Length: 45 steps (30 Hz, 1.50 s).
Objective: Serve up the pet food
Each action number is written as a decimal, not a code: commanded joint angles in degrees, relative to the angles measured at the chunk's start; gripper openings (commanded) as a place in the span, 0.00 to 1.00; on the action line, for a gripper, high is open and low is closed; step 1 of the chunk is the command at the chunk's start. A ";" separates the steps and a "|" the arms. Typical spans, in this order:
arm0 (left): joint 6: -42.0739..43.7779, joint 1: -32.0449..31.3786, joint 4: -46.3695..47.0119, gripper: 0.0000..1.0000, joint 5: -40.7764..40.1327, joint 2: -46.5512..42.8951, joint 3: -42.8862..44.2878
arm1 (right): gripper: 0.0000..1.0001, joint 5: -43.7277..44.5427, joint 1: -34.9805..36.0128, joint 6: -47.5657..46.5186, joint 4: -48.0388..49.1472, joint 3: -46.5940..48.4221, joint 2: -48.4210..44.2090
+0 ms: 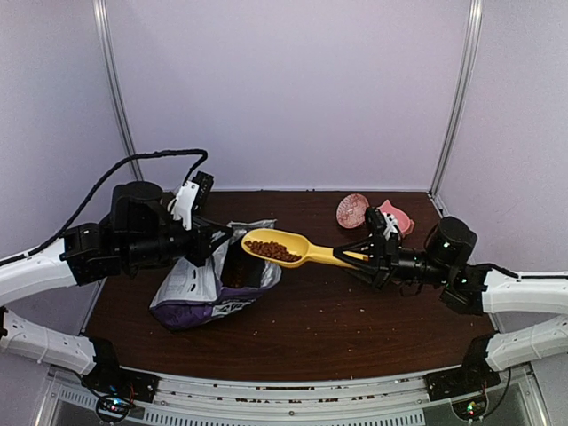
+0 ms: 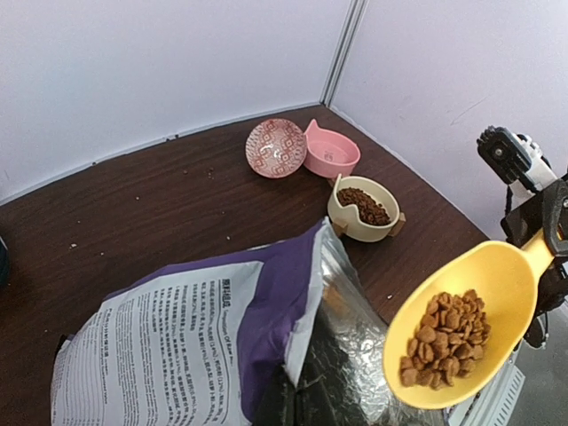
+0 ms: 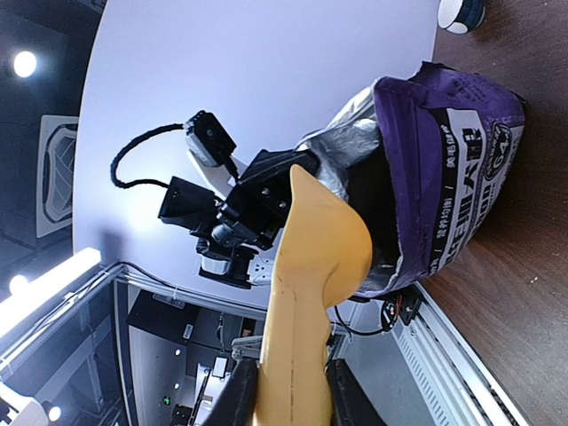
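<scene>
The right pincer [image 1: 364,256] is clamped tight on the handle of the yellow scoop [image 1: 297,248]. The scoop's bowl points toward 9 o'clock and carries the pet food [image 1: 272,251] above the worktop [image 1: 355,319]. The left pincer [image 1: 220,241] is closed on the open rim of the purple bag [image 1: 200,297].

Plain pale walls [image 1: 284,89] on three sides, with thin metal posts [image 1: 457,89] running up the two back corners. The desk [image 1: 355,328] is dark brown wood grain. Past the walls it's pretty dim, just a strip light [image 3: 44,284] and a round lamp [image 3: 24,63] glowing.
</scene>
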 commanded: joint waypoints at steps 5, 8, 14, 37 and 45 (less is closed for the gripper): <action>-0.85 0.64 4.57 0.00 -1.07 -0.90 0.54 | 0.04 1.66 -2.13 1.53 3.69 0.00 -3.56; -0.72 0.64 4.21 0.00 -0.88 -1.11 0.53 | 0.04 3.27 -5.92 -1.79 -3.91 1.19 -6.54; -0.61 0.81 3.60 0.00 -0.64 -1.54 0.49 | 0.04 4.30 -17.85 -3.38 -11.13 0.11 -11.02; 0.64 0.91 2.26 0.00 0.79 -2.96 -0.04 | 0.05 3.01 -53.47 -19.63 -23.07 2.99 1.21; 0.90 0.91 2.55 0.00 1.51 -1.94 0.35 | 0.05 3.61 -55.81 -27.70 -32.75 10.15 6.74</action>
